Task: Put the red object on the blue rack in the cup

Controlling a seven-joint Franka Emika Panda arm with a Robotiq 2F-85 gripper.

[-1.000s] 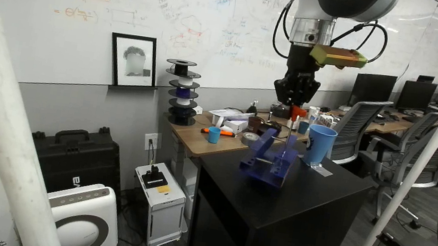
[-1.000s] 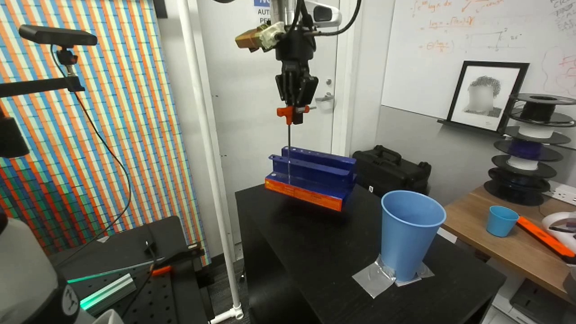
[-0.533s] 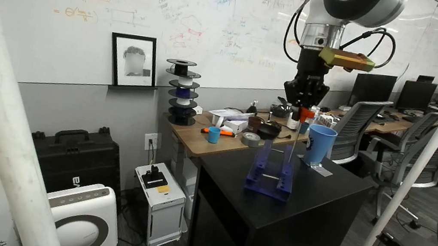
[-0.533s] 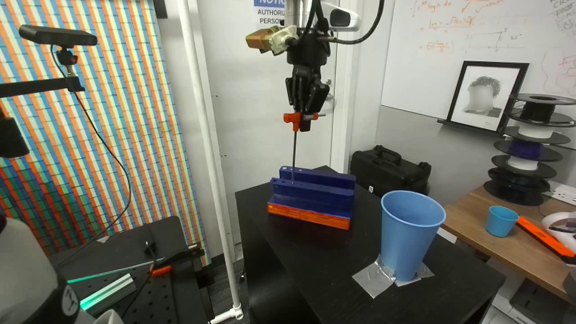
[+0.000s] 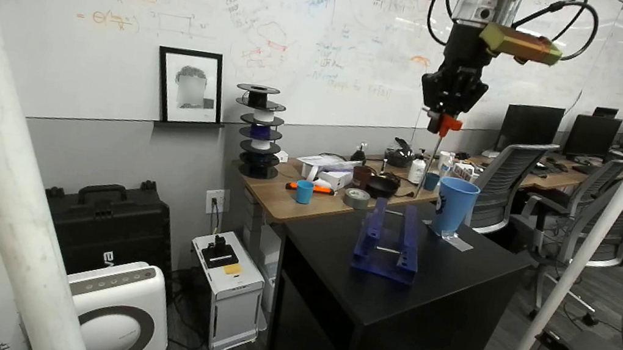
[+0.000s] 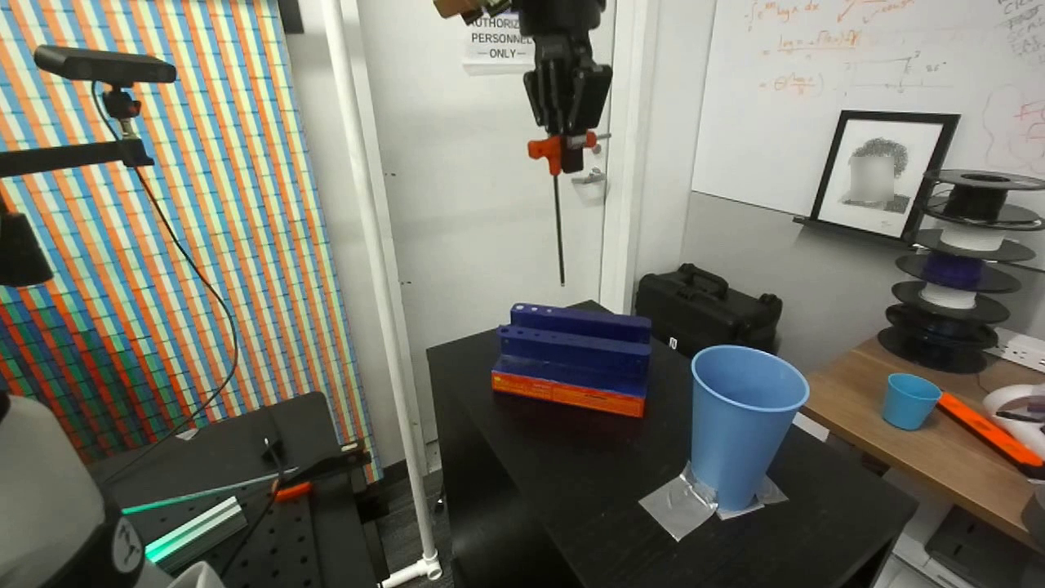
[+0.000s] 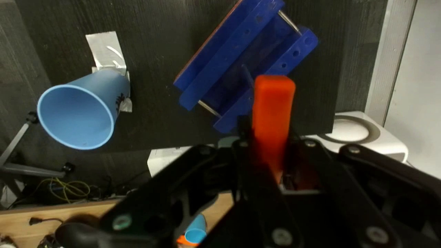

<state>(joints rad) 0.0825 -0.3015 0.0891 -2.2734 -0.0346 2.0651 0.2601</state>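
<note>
The hand is drawn nearly closed, its fingers pinching the red tool by the handle, which in an exterior view pokes out on both sides of the grip. The tool's thin metal shaft points down with a slight tilt, its tip in the air above the blue rack and apart from it. The rack stands on a black cabinet, holes dotting its upright ribs and an orange band running along its near face. The cup stands upright on the same cabinet, well apart from the tool; in an exterior view it is nearer than the rack and to its right. Silver tape touches the foot of the cup. In the wrist view the cup is on the left and the rack to its right, with metal rods between the ribs. A wooden desk at the right carries a small blue cup, an orange bar just beside it, and a stack of spools farther back. A black case sits beyond the cabinet.
</note>
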